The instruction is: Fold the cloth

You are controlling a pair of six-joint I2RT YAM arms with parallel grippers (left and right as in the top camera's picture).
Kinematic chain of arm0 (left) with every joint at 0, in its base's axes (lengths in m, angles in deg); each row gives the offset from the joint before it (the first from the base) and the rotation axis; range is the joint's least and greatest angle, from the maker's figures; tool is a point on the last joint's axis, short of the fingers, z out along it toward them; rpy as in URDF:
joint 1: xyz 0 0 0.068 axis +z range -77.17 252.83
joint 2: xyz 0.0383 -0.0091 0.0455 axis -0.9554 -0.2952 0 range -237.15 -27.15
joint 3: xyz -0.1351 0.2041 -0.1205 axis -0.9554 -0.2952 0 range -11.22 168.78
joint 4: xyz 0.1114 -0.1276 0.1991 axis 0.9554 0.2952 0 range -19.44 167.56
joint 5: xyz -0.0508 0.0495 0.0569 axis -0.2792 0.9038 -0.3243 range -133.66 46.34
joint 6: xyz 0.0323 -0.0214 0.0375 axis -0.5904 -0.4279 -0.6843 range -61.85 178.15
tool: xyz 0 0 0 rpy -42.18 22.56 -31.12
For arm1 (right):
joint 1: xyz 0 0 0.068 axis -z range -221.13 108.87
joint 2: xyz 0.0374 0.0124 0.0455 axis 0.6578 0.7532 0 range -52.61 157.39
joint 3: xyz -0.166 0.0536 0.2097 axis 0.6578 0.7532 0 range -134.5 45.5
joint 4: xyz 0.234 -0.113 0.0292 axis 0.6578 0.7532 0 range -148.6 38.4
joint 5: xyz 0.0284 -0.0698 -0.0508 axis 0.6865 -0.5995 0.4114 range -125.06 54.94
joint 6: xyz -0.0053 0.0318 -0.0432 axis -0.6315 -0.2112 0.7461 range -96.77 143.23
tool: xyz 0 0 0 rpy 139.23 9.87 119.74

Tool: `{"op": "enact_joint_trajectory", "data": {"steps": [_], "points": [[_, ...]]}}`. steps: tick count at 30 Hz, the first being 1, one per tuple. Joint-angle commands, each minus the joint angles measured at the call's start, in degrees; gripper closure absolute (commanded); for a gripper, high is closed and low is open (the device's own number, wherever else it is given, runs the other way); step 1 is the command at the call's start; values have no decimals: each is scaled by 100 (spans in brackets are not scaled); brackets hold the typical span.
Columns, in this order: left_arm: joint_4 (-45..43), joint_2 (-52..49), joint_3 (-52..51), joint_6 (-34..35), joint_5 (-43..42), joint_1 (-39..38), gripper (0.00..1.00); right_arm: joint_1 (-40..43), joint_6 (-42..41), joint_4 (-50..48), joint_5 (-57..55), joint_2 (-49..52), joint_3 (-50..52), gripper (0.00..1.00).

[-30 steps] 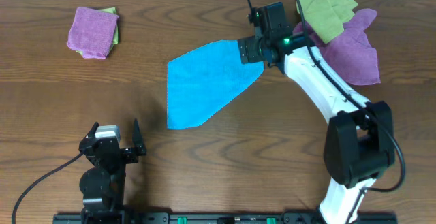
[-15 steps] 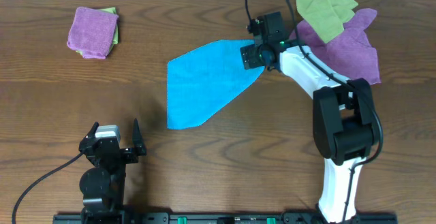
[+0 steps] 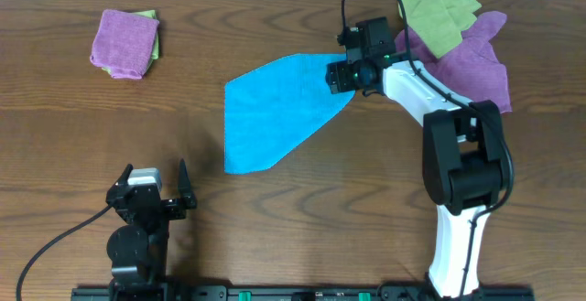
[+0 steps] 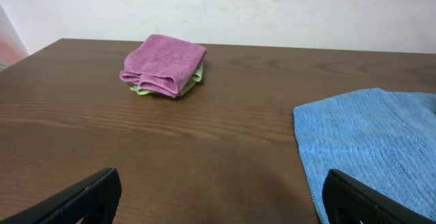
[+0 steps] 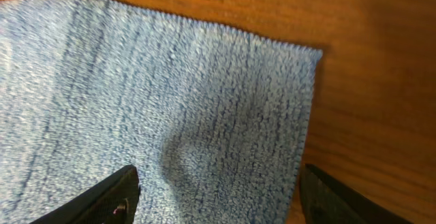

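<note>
The sky-blue cloth (image 3: 275, 109) lies flat on the wooden table, its narrow end pointing back and right. My right gripper (image 3: 338, 74) is low over that right corner. In the right wrist view its dark fingers (image 5: 112, 195) stand apart on either side of the cloth's corner (image 5: 204, 115), open, one over the cloth and the other over bare wood past its edge. My left gripper (image 3: 153, 177) rests near the table's front edge, wide open and with nothing between its fingers (image 4: 88, 193); the cloth's near edge (image 4: 368, 142) lies ahead to its right.
A folded purple cloth on a yellow-green one (image 3: 126, 42) sits at the back left, also in the left wrist view (image 4: 163, 64). A loose heap of purple (image 3: 476, 63) and yellow-green (image 3: 438, 10) cloths lies at the back right, close behind the right arm.
The right arm has folded in and swung slightly, keeping its gripper over the cloth's right corner, jaws a little narrower. The cloth and the left arm have not moved.
</note>
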Motion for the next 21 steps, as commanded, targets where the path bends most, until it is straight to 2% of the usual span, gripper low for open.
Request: {"op": "enact_joint_trajectory", "data": {"steps": [1, 4, 6, 7, 10, 13, 17, 21], "points": [[66, 26, -170, 39, 42, 35, 5, 118, -216, 4, 101, 138, -4, 25], [66, 26, -170, 39, 42, 35, 5, 136, -236, -4, 205, 186, -4, 30], [66, 26, -170, 39, 42, 35, 4, 136, -330, 0, 297, 195, -4, 42], [66, 26, -170, 39, 42, 35, 5, 133, -428, -22, 332, 195, -7, 66], [66, 26, -170, 39, 42, 35, 5, 125, -715, -76, 442, 192, -35, 99], [66, 26, -170, 39, 42, 35, 5, 125, -876, 2, 730, 142, -267, 99], [66, 26, -170, 39, 42, 35, 5, 116, -789, 411, 914, -162, -1067, 99], [66, 26, -170, 39, 42, 35, 5, 85, -225, 1075, 247, -584, -2312, 99]]}}
